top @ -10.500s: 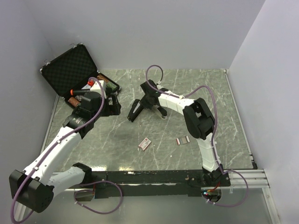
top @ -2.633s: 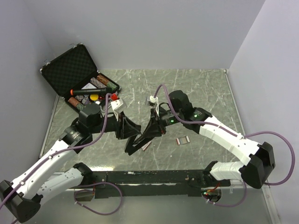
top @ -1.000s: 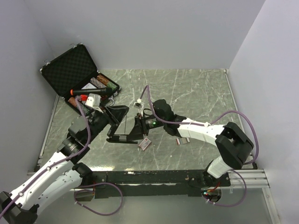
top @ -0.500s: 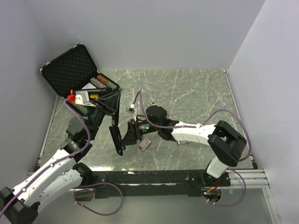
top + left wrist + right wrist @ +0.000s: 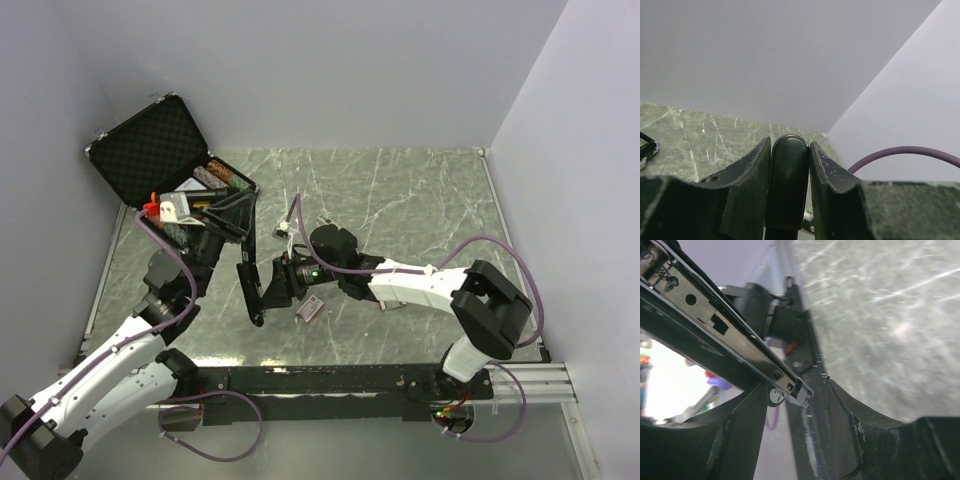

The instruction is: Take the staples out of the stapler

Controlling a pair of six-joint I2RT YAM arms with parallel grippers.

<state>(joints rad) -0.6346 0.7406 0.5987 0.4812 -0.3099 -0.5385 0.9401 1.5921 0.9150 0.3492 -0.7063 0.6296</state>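
Looking down from above, a green marbled table (image 5: 420, 200) sits between pale walls, with two white and black robot arms reaching in from its near edge. Both arms meet at a black stapler (image 5: 249, 293) hinged wide open and lifted off the table, left of centre. The left gripper (image 5: 222, 218) holds the upper half, which slants up towards an open black case (image 5: 150, 150) at the far left corner. That case has a foam-lined lid, and several small items lie in its tray. The right gripper (image 5: 278, 283) is at the lower half, a dark bar hanging steeply downward with its low end well above the table. A small white and red pack (image 5: 311, 309) lies on the marble just beside the right gripper. In the left wrist view, the left gripper (image 5: 789, 146) has its two dark fingers (image 5: 747, 175) pressed against either side of the stapler's (image 5: 788, 170) rounded black end, clamped on it. In the right wrist view, a shiny metal staple rail (image 5: 715, 325) with small holes runs diagonally down from the upper left. The rail's tip ends in the gap of the right gripper (image 5: 795, 392). There the fingers (image 5: 740, 440) stand partly apart with free space around the tip, so they do not appear to grip it. Whether any staples are in the rail cannot be made out.
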